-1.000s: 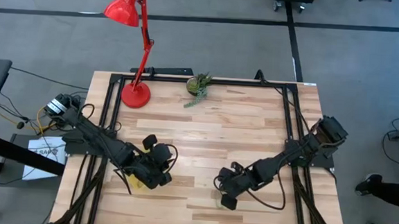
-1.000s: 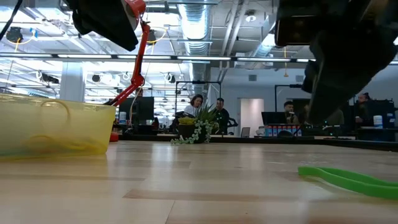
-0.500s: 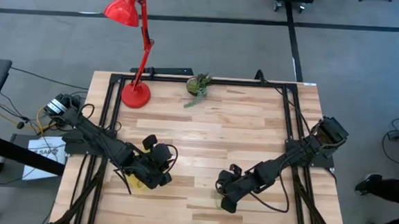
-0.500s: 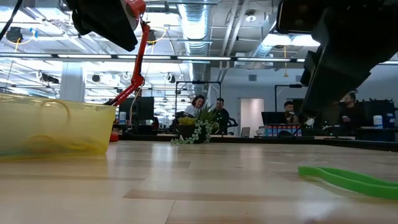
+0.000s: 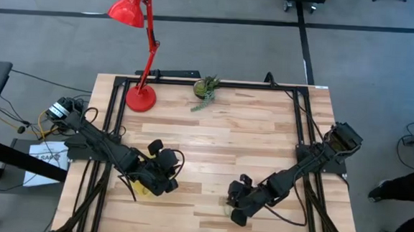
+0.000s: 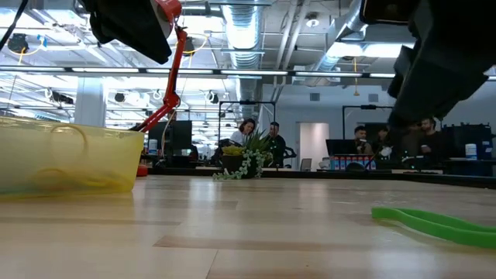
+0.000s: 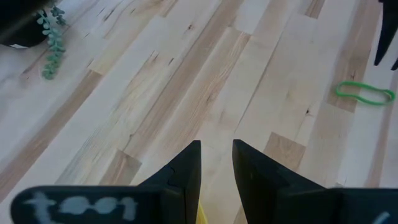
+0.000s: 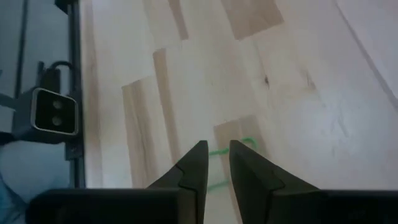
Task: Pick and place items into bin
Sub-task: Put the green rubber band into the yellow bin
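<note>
The right tool (image 8: 216, 163) hangs just above a green band (image 8: 231, 151) that lies flat on the bench (image 5: 263, 134), and its two fingers stand a little apart with nothing between them. The left tool (image 7: 216, 163) is over the yellow bin (image 6: 62, 159) (some bands lie inside it), its fingers a little apart too, holding nothing.

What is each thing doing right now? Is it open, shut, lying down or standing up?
Left gripper: jaws a little apart, empty, above the bin.
Right gripper: jaws a little apart, empty, over the green band.
Green band: lying flat on the table, not held.
Bin: upright on the table, bands inside.
Red lamp: standing, head tilted off the table edge.
Plant: sitting at the table's far edge.
</note>
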Available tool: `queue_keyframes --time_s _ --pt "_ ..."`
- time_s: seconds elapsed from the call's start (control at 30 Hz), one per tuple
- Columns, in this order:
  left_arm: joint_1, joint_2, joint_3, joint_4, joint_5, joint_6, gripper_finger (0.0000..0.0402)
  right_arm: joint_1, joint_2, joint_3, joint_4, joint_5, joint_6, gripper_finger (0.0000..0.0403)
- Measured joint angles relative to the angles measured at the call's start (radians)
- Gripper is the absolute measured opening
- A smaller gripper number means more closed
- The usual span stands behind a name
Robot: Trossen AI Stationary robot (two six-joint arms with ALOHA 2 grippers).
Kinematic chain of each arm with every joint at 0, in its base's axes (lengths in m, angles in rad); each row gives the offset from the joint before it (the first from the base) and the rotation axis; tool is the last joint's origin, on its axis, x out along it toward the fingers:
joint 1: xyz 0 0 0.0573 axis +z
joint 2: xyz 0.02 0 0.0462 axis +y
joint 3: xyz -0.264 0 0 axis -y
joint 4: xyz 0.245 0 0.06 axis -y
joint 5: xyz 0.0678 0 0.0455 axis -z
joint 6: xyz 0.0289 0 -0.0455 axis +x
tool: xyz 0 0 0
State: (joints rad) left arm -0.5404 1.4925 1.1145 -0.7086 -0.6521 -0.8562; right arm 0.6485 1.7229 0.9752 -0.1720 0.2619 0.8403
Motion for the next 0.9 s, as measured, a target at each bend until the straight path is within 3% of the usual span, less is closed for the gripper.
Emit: queue_keyframes --time_s 0.23,0.5,0.9 --pt "0.002 0.0 0.0 0.001 0.0 0.008 0.0082 0.0 0.118 0.052 0.034 -0.05 -0.001 0.0061" --pt "0.006 0.0 0.0 -0.008 0.01 0.01 0.0082 -0.005 0.163 0.195 -0.199 0.008 -0.007 0.0061" --pt "0.012 0.0 0.0 -0.006 0.01 0.101 0.0082 0.013 0.165 0.164 -0.21 0.045 0.145 0.0061"
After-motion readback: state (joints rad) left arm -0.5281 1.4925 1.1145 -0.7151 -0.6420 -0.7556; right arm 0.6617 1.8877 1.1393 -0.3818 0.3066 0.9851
